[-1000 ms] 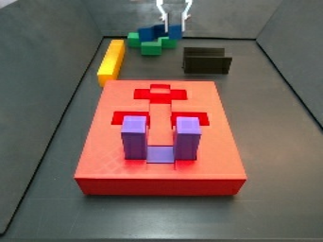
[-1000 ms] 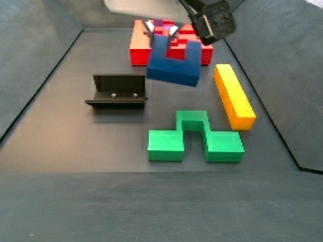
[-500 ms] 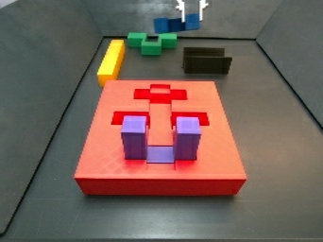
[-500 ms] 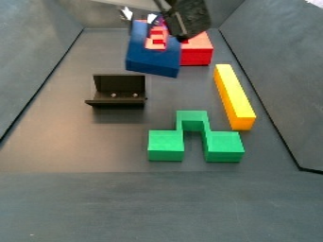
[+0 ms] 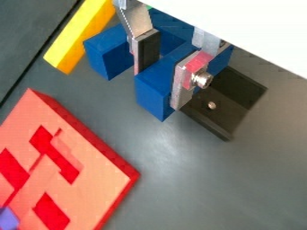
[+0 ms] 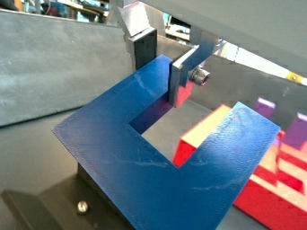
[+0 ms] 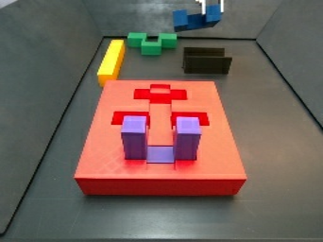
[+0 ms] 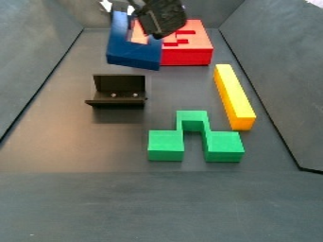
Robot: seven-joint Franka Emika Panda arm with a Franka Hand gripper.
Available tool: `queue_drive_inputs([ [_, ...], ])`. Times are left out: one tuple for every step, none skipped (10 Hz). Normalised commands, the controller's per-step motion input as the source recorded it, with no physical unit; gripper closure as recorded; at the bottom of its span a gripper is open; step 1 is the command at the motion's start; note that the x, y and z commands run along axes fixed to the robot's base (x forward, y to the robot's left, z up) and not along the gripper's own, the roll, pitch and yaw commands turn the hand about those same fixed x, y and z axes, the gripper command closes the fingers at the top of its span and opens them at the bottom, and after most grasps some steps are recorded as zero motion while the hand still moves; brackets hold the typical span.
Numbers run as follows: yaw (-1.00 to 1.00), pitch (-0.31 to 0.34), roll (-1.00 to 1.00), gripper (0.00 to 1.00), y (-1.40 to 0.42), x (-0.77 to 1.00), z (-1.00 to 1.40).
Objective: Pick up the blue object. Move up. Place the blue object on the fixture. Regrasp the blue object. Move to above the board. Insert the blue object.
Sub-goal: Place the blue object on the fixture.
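Blue plastic filled both wrist views: the blue object (image 5: 150,67) sat clamped between the silver fingers (image 5: 189,79) of the gripper (image 5: 166,61), jaws closed on one thick prong. In a wrist view the fixture (image 5: 228,101) lay below and just beyond the block, with the red board (image 5: 54,166) off to one side. In a wrist view the U-shape (image 6: 156,157) hung tilted, its opening toward the board (image 6: 258,193). In a side view the gripper (image 7: 210,9) held the block (image 7: 190,17) high above the fixture (image 7: 206,60), nearly over it. In a side view the block (image 8: 130,47) hung raised, up behind the fixture (image 8: 116,93), so the placing looked to call for a descent onto it.
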Motion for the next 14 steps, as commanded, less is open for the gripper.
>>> queue_drive_inputs([
  [0.00, 0.054, -0.31, 1.00, 0.00, 0.58, 0.08],
  [0.01, 0.063, -0.29, 1.00, 0.00, 0.58, 0.07],
  [0.03, 0.083, -0.28, 1.00, 0.01, 0.59, 0.05],
  [0.12, 0.071, -0.21, 1.00, 0.00, 0.42, 0.00],
  [-0.01, 0.020, -0.06, 1.00, 0.02, 0.00, 0.00],
  [0.00, 0.000, 0.01, 1.00, 0.00, 0.00, 0.00],
  [0.04, 0.146, -0.06, 1.00, 0.04, 0.18, 0.00],
  [-0.12, 0.280, -0.40, 1.00, 0.10, 0.46, 0.07],
  [-0.45, 0.289, -0.55, 1.00, 0.16, 0.47, 0.11],
  [-0.50, 0.369, -0.46, 1.00, 0.13, 0.47, 0.07],
  [-0.43, 0.431, -0.45, 1.00, 0.15, 0.51, 0.01],
  [-0.36, 0.466, -0.46, 1.00, 0.12, 0.55, 0.00],
  [-0.35, 0.397, -0.56, 1.00, 0.10, 0.55, 0.00],
  [-0.20, 0.200, -0.64, 1.00, 0.08, 0.44, -0.08],
])
